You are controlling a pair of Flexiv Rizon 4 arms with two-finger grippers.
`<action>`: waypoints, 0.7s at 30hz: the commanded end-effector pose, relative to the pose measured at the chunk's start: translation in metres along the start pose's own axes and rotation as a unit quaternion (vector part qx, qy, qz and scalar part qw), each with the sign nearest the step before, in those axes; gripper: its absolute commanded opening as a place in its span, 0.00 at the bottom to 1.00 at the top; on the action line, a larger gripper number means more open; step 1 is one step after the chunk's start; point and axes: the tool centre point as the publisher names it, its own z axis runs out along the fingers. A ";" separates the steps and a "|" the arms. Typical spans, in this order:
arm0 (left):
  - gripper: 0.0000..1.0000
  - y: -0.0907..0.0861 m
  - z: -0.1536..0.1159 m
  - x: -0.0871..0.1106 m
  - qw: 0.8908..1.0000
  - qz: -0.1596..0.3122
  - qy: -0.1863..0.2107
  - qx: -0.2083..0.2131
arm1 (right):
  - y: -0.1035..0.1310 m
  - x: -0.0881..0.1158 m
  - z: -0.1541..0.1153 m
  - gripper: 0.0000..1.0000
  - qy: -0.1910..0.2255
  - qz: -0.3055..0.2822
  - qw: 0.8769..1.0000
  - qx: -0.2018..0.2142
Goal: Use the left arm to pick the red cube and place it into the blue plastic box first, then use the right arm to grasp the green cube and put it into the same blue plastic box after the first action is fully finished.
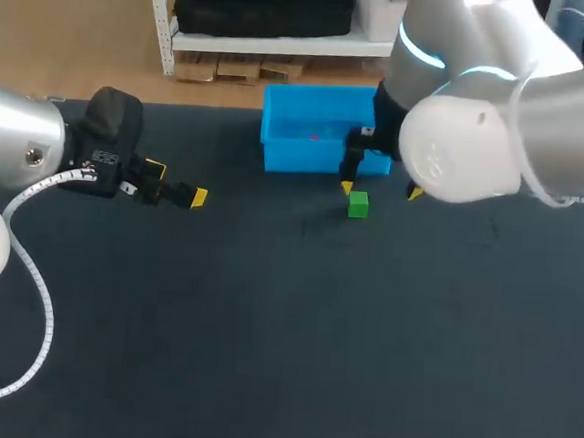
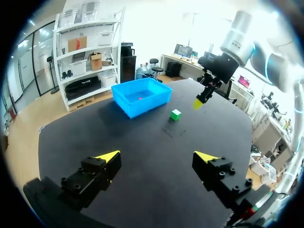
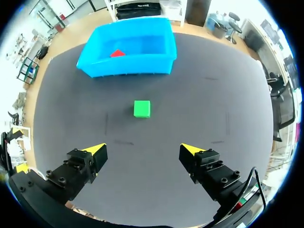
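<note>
One green cube [image 1: 358, 205], centre-right of the frame, just below the blue plastic box [image 1: 296, 155] holding the red cube [image 3: 117, 53]. Right gripper [image 3: 143, 150] spread, hovering near: best centred over it, lowered squarely, then closed. Left gripper [image 2: 158, 156] spread, empty, at left.

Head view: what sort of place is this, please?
Most likely a robot test bench, perhaps in a lab: the left gripper and right gripper hang open over a dark table, with simple props, a blue plastic box holding a red cube and a green cube outside it.
</note>
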 end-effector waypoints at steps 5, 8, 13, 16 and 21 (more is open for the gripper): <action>1.00 0.001 -0.001 0.002 1.000 0.001 -0.005 0.004 | 0.007 -0.008 0.029 1.00 -0.012 0.002 1.000 0.010; 1.00 0.001 -0.001 0.002 1.000 0.001 -0.005 0.004 | 0.006 -0.013 0.040 1.00 -0.021 0.003 1.000 0.010; 1.00 0.001 -0.001 0.002 1.000 0.001 -0.005 0.004 | 0.003 -0.019 0.057 1.00 -0.025 0.002 1.000 0.015; 1.00 0.001 -0.001 0.002 1.000 0.001 -0.005 0.004 | 0.003 -0.023 0.066 1.00 -0.029 -0.004 0.999 0.020; 1.00 0.001 -0.001 0.002 1.000 0.001 -0.005 0.004 | 0.005 -0.034 0.074 1.00 -0.042 -0.017 0.999 0.029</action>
